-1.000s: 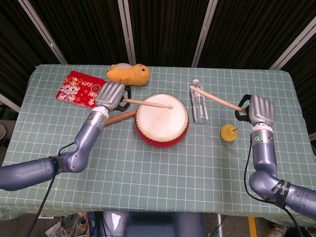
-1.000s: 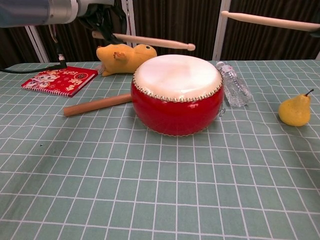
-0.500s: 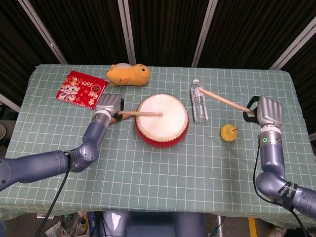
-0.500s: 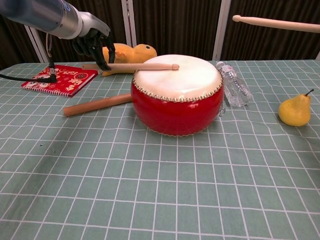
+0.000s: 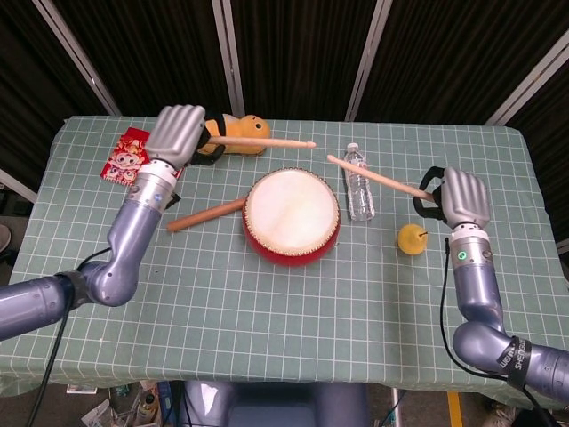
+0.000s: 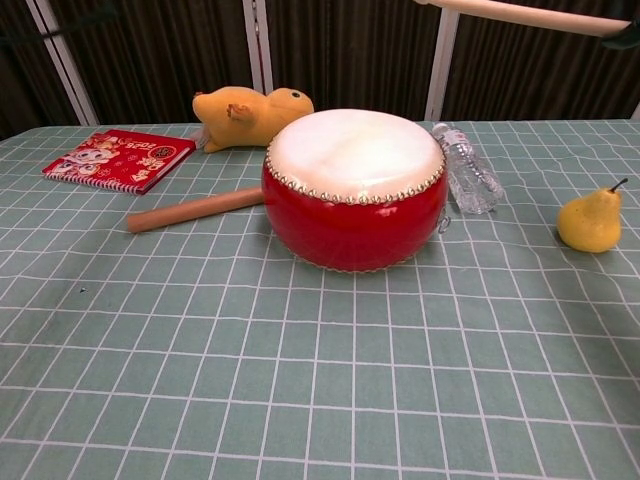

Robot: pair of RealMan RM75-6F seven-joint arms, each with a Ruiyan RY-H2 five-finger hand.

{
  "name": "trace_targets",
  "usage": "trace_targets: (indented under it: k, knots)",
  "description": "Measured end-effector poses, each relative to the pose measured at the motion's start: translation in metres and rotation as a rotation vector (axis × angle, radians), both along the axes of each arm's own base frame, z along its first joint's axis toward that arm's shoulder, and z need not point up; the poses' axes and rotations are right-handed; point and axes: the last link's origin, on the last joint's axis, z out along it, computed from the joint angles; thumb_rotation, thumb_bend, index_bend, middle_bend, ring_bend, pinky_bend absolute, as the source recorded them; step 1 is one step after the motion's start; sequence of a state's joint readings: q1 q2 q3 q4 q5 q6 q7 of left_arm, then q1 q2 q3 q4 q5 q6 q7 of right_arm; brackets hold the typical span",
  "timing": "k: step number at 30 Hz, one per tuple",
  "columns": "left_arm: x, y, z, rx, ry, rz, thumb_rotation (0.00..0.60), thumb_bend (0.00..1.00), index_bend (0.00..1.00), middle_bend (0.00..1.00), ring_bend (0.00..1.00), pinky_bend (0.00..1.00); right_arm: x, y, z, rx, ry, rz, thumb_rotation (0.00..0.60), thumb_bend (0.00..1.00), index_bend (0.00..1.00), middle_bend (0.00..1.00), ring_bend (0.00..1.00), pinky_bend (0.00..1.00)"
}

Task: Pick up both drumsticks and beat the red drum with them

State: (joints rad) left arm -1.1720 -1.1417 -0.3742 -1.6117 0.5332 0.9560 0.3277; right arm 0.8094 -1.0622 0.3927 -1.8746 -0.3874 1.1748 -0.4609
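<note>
Left hand [image 5: 178, 133] clenched on pale wooden drumstick [image 5: 267, 142], now raised high over table's far-left side; half a second ago that stick's tip lay on drumhead, so stroke landed and arm has rebounded (out of chest view). Right hand [image 5: 462, 196] grasps second pale drumstick [image 5: 378, 176], tip now nearer drum, over clear plastic bottle [image 5: 359, 185]. Round red drum with white skin [image 5: 292, 215] sits mid-table, unmoved. Thicker brown wooden rod [image 5: 206, 214] lies against drum's left side. Judgement: beating under way, right-hand stroke likely next.
</note>
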Motion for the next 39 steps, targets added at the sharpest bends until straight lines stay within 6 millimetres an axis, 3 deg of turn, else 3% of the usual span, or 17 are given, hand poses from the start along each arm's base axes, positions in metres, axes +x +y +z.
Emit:
trace_targets:
  k: [4,8,15,20,24,30,34,39]
  knots:
    - [-0.018,-0.003,0.028,0.03,-0.039,0.038,0.6,0.58,0.79,1.0,1.0,1.0,0.012,0.0,-0.01,0.026,0.029,0.022,0.6,0.86,1.0,1.0,1.0,1.0]
    - [-0.031,-0.006,0.04,0.032,-0.044,0.052,0.6,0.58,0.79,1.0,1.0,1.0,0.017,0.001,-0.03,0.074,0.071,0.022,0.6,0.86,1.0,1.0,1.0,1.0]
    - [-0.059,-0.009,0.047,0.013,-0.014,0.086,0.6,0.58,0.79,1.0,1.0,1.0,0.002,0.007,-0.079,0.188,0.3,0.011,0.6,0.86,1.0,1.0,1.0,1.0]
    - [-0.076,-0.009,0.046,-0.004,0.015,0.11,0.6,0.58,0.79,1.0,1.0,1.0,-0.006,0.009,-0.098,0.214,0.529,0.02,0.6,0.86,1.0,1.0,1.0,1.0]
    - [-0.072,-0.009,0.042,-0.019,0.002,0.104,0.6,0.58,0.79,1.0,1.0,1.0,0.006,0.006,-0.087,0.135,0.512,0.027,0.6,0.86,1.0,1.0,1.0,1.0]
    - [-0.053,-0.011,0.03,-0.038,0.007,0.061,0.6,0.58,0.79,1.0,1.0,1.0,0.024,0.004,-0.049,-0.034,0.247,0.047,0.6,0.86,1.0,1.0,1.0,1.0]
    - [-0.038,-0.012,0.01,-0.074,0.019,0.037,0.6,0.58,0.79,1.0,1.0,1.0,0.017,0.008,-0.019,-0.099,0.181,0.039,0.6,0.86,1.0,1.0,1.0,1.0]
    - [-0.031,-0.012,-0.02,-0.12,0.059,0.035,0.6,0.58,0.79,1.0,1.0,1.0,-0.004,0.015,-0.003,-0.107,0.169,0.006,0.6,0.86,1.0,1.0,1.0,1.0]
